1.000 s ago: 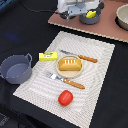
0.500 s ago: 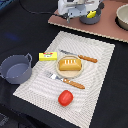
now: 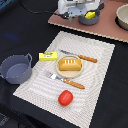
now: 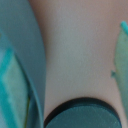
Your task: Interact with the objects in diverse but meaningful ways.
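My gripper [image 3: 74,17] hangs over the brown board [image 3: 107,29] at the back, just to the exterior view's left of a grey pot [image 3: 93,20] that holds the yellow cheese wedge [image 3: 89,15]. In the wrist view the teal fingers [image 4: 14,80] stand wide apart with the tan board [image 4: 75,50] between them, so the gripper is open and empty. A dark round edge [image 4: 80,114] shows there. On the striped mat [image 3: 95,75] lie the bread loaf [image 3: 69,64] on a plate, the yellow butter block [image 3: 48,56] and the red tomato [image 3: 65,97].
A second grey-blue two-handled pot [image 3: 16,68] stands off the mat at the exterior view's left. A knife [image 3: 80,56] and a fork [image 3: 65,80] with orange handles flank the plate. Another bowl [image 3: 123,17] sits at the back right.
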Tool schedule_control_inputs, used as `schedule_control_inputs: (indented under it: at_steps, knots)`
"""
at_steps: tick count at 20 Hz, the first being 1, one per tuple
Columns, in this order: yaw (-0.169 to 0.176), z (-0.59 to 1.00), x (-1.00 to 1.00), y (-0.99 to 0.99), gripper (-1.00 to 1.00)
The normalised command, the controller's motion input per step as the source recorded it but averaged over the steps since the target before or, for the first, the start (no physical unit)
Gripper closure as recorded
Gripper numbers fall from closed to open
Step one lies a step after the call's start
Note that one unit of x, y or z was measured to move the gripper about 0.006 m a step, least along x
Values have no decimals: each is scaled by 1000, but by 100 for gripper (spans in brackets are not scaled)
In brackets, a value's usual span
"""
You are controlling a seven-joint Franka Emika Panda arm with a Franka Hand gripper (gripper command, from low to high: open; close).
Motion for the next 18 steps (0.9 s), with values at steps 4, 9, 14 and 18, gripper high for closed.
schedule_control_inputs:
  at_steps: [4,9,14,18]
  knots:
    - [0,0,-39,151,100]
    - [3,0,0,186,100]
    - [59,65,-150,130,100]
    - [124,302,-937,143,100]
